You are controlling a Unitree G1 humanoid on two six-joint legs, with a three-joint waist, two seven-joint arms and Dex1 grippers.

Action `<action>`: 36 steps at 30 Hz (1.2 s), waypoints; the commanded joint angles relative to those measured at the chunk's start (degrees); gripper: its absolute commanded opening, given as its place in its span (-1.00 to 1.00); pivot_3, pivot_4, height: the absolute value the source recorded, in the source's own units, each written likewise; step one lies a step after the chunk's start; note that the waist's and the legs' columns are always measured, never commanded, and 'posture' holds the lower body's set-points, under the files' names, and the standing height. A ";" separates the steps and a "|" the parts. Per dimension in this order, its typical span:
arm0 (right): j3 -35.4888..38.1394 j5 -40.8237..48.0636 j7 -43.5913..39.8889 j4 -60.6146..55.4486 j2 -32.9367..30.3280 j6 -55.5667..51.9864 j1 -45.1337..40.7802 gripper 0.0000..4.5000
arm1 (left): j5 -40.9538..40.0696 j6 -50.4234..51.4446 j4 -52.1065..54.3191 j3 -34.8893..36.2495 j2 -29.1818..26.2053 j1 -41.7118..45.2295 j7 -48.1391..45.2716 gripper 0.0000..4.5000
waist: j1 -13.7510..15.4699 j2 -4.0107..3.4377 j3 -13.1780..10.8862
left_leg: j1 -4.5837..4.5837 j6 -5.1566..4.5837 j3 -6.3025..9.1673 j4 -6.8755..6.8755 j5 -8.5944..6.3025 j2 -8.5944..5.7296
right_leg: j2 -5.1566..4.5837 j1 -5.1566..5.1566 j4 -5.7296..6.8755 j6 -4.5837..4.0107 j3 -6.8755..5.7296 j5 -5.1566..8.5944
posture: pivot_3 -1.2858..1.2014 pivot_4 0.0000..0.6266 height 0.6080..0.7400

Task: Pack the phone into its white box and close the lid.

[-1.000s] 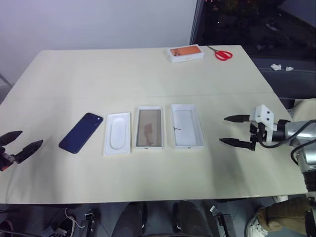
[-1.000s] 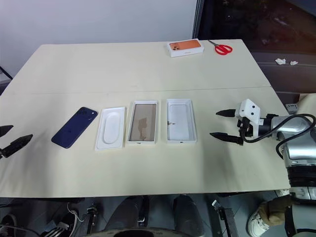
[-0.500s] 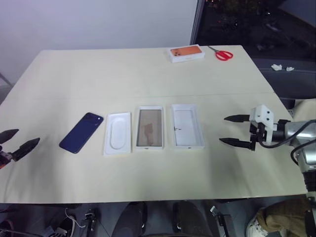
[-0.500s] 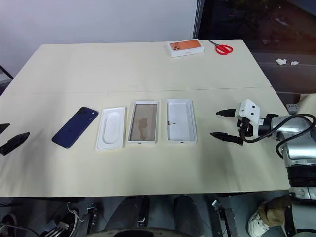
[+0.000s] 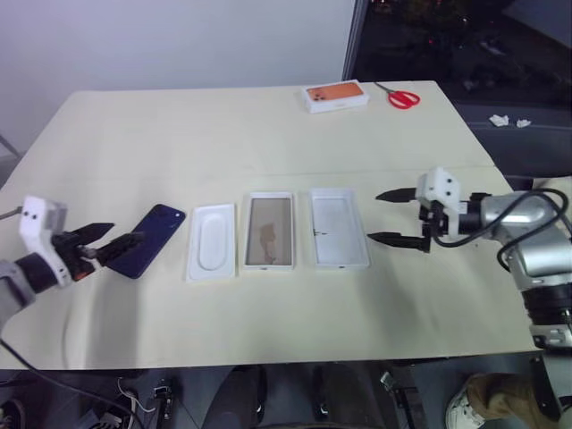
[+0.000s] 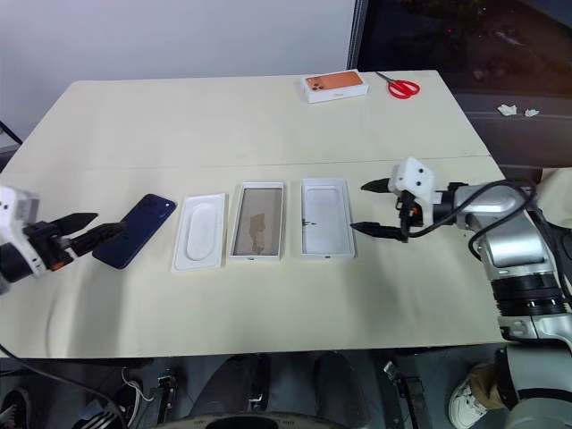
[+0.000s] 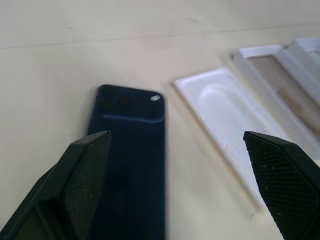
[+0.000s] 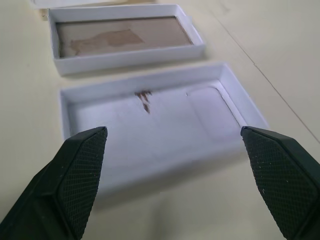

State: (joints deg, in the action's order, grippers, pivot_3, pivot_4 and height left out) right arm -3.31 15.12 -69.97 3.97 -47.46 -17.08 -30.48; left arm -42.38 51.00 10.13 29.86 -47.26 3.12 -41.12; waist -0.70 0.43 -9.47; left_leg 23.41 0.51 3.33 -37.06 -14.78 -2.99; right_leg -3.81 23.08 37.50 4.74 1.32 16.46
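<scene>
left gripper (image 5: 109, 239) spread wide, empty, tips just beside slim dark blue glossy phone (image 5: 146, 240) lying flat on cream table (image 5: 268, 125) | right gripper (image 5: 396, 217) spread wide, empty, just beside upturned white cardboard lid (image 5: 338, 229) | shallow white box (image 5: 270, 231) between lid and white recessed tray (image 5: 214, 241)

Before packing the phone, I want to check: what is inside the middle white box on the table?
The middle white box holds no object. Its floor is a brownish panel with a darker patch. What lies beneath that panel cannot be seen.
</scene>
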 commanded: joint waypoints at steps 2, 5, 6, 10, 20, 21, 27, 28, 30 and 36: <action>-0.95 -0.16 2.73 -7.19 1.63 -2.71 -3.37 0.99 | 0.18 5.64 3.95 -2.85 3.67 2.26 9.30 0.98 | 0.02 0.01 0.00 | 0.02 0.00 0.00 -0.03 0.00 -0.01 | 0.00 0.01 0.01 0.01 0.00 0.00 | 0.03 -0.52 1.00; -1.69 -0.36 3.85 -8.72 2.70 -3.58 -4.98 0.99 | 0.54 7.24 4.78 -4.12 5.06 2.45 11.91 0.98 | -0.04 0.02 0.00 | 0.01 0.03 0.00 -0.05 0.02 -0.02 | 0.03 0.03 0.04 0.01 0.01 -0.01 | 0.03 -0.52 1.00; -2.98 -1.66 4.00 -9.26 3.06 -1.99 -5.24 0.99 | -1.09 8.63 4.78 -3.91 7.52 3.73 13.88 0.98 | 0.00 0.03 0.00 | 0.01 0.04 0.01 -0.04 0.02 -0.02 | 0.04 0.04 0.04 0.01 0.01 -0.01 | 0.03 -0.52 1.00; -6.01 -4.47 4.71 -9.50 5.06 1.42 -5.08 0.99 | -2.55 11.00 5.03 -4.70 13.66 6.53 18.83 0.98 | 0.21 0.16 0.05 | 0.01 0.06 0.04 -0.08 0.04 -0.03 | 0.03 -0.01 0.04 0.01 -0.04 -0.01 | 0.03 -0.52 1.00; -7.10 -5.70 6.39 -8.00 8.23 3.31 -4.90 0.99 | -4.84 12.26 1.68 -4.87 21.98 8.33 23.32 0.98 | 0.13 0.17 0.04 | 0.01 0.13 0.05 -0.09 0.08 -0.06 | 0.05 0.01 0.08 0.02 -0.03 -0.01 | 0.03 -0.52 1.00; -7.08 -5.79 6.38 -7.91 8.27 3.44 -4.89 0.99 | -4.93 12.23 1.30 -4.77 22.15 8.45 23.41 0.98 | 0.15 0.18 0.04 | 0.01 0.14 0.06 -0.09 0.09 -0.06 | 0.06 0.02 0.09 0.02 -0.03 -0.01 | 0.03 -0.52 1.00; -6.99 -5.90 7.00 -8.20 8.67 4.16 -4.77 1.00 | -6.14 11.94 -1.82 -4.91 24.65 8.33 22.94 0.73 | 0.24 0.13 0.07 | -0.03 0.15 0.07 -0.09 0.10 -0.07 | 0.06 -0.04 0.09 0.02 -0.05 -0.01 | 0.03 -0.52 1.00; -6.85 -5.81 7.08 -8.29 8.61 4.17 -4.68 1.00 | -6.25 11.63 -2.10 -4.97 24.91 7.87 22.47 0.60 | 0.23 0.13 0.07 | -0.03 0.14 0.07 -0.09 0.10 -0.08 | 0.06 -0.05 0.09 0.02 -0.05 -0.01 | 0.03 -0.52 1.00; -6.64 -5.66 7.21 -8.41 8.52 4.10 -4.55 1.00 | -5.90 11.18 -2.46 -5.34 25.12 7.18 22.19 0.13 | 0.23 0.14 0.07 | -0.03 0.14 0.07 -0.10 0.10 -0.08 | 0.06 -0.05 0.08 0.02 -0.05 -0.01 | 0.03 -0.52 1.00; -6.46 -5.38 7.60 -9.68 8.43 3.87 -3.88 1.00 | -7.26 11.42 -3.16 -4.79 27.13 6.41 22.62 -0.54 | 0.30 0.14 0.07 | -0.03 0.14 0.08 -0.10 0.09 -0.09 | 0.05 -0.07 0.08 0.02 -0.05 -0.01 | 0.03 -0.52 1.00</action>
State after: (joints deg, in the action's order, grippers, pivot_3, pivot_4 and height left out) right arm -11.15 9.13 -62.79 -3.19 -39.07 -13.77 -34.18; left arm -48.97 61.60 7.31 25.73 -20.85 10.53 -18.51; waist -0.40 0.57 -9.40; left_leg 23.38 0.65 3.41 -37.16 -14.69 -3.08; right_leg -3.76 23.01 37.58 4.75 1.27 16.45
